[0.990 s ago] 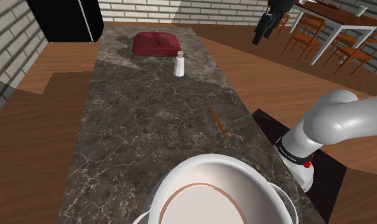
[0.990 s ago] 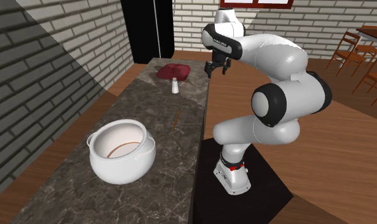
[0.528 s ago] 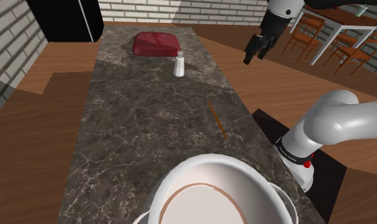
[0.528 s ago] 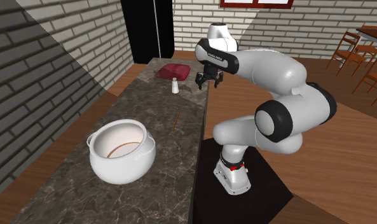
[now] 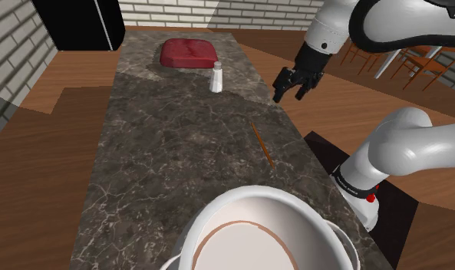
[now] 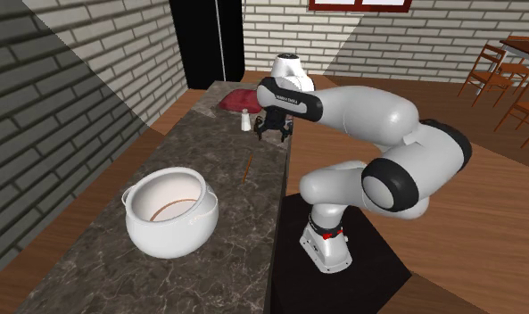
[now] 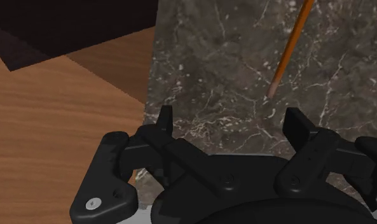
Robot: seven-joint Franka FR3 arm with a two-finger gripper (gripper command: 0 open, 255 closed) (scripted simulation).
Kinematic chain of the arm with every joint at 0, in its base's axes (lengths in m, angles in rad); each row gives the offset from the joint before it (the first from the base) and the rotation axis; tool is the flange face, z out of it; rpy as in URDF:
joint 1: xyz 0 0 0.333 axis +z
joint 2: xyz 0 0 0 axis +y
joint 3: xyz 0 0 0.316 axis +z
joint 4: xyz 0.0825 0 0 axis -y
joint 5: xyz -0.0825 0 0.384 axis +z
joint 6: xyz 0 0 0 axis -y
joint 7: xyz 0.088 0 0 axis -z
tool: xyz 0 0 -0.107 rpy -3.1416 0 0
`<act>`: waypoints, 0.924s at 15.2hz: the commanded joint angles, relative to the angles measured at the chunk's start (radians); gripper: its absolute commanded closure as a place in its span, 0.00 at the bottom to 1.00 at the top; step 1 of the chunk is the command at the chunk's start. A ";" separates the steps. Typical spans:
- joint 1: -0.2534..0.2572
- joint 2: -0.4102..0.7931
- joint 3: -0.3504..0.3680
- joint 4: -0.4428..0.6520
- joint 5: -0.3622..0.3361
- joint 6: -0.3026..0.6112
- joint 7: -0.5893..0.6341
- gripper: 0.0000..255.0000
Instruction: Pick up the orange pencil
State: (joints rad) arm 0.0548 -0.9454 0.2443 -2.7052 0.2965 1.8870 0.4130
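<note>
Movement is what marks this moment: over the last second the gripper (image 5: 287, 96) swings from high above the wooden floor by the dining chairs down and inward, and it now hangs over the edge of the dark marbled surface (image 5: 164, 153), much nearer its target. That puts the approach well under way, though the grasp itself is not yet begun. The orange pencil (image 5: 262, 144) lies flat on the surface near the edge at the shoulder view's right, between the white salt shaker (image 5: 215, 78) and the big white pot (image 5: 218, 209), apart from both and untouched. In the wrist view the pencil (image 7: 288, 48) runs slantwise ahead of the gripper (image 7: 231, 124), its nearer tip just off one of the fingers (image 7: 299, 124) and not between them (so a further shift along the edge and a drop seem needed). The fingers stand wide apart, holding nothing. From the stand the arm rises, folds at its elbow and reaches back over the surface's edge, the wrist bent so the hand points down; in the second exterior view the gripper (image 6: 273, 134) hovers beyond the pencil (image 6: 247, 168), on the shaker's side.
</note>
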 commanded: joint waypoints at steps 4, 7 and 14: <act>0.042 0.026 0.124 -0.053 0.151 0.119 0.181 0.00; 0.063 0.077 0.208 -0.058 0.239 0.207 0.286 0.00; 0.077 0.119 0.246 -0.117 0.283 0.309 0.276 0.00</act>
State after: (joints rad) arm 0.1276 -0.8264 0.4868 -2.8092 0.5730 2.1829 0.6918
